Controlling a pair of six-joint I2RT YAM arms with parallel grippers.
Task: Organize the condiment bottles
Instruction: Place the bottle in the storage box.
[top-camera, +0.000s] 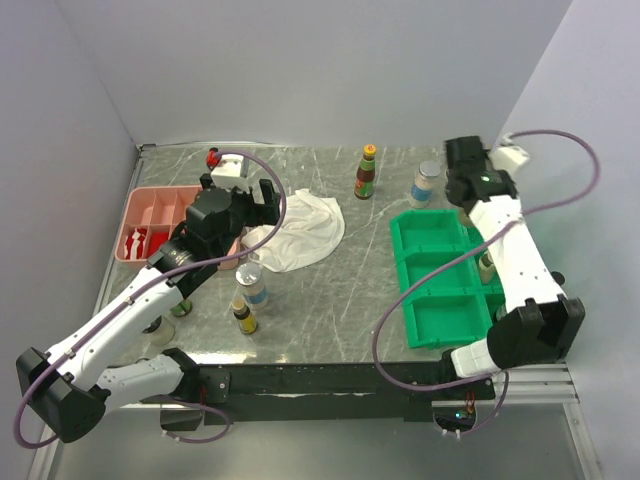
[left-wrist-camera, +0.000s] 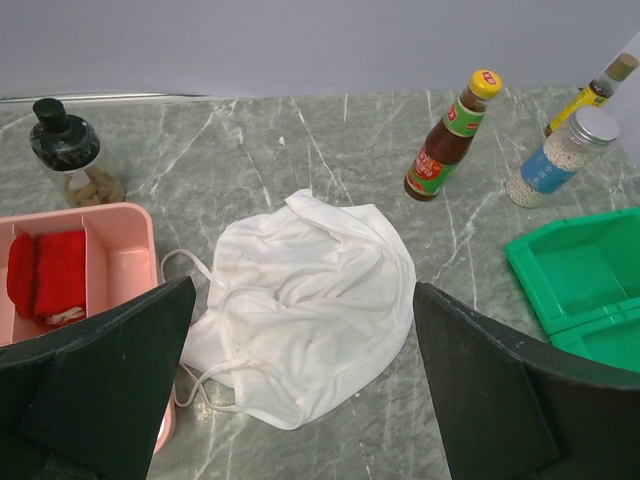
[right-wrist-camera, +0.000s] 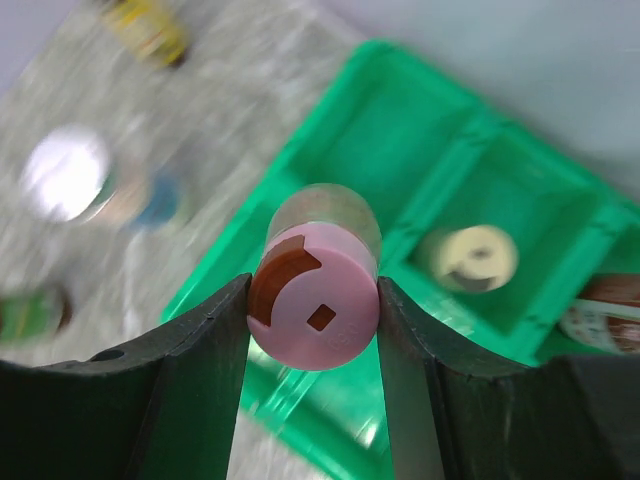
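Observation:
My right gripper (right-wrist-camera: 312, 300) is shut on a small bottle with a pink cap (right-wrist-camera: 318, 322), held above the far compartment of the green tray (right-wrist-camera: 400, 110). A cream-capped bottle (right-wrist-camera: 470, 257) stands in the tray's middle compartment, with a brown one (right-wrist-camera: 600, 310) beside it. In the top view the right gripper (top-camera: 463, 200) hangs over the tray's far end (top-camera: 430, 222). My left gripper (left-wrist-camera: 305, 330) is open and empty above the white cloth (left-wrist-camera: 300, 300). A red-labelled, yellow-capped bottle (left-wrist-camera: 450, 138) and a silver-capped jar (left-wrist-camera: 560, 155) stand at the back.
A black-capped jar (left-wrist-camera: 68, 150) stands behind the pink tray (left-wrist-camera: 110, 250), which holds something red. A clear blue-labelled bottle (top-camera: 252, 280) and a small yellow-capped one (top-camera: 244, 315) stand by the left arm. Grey walls close in the table's back and sides.

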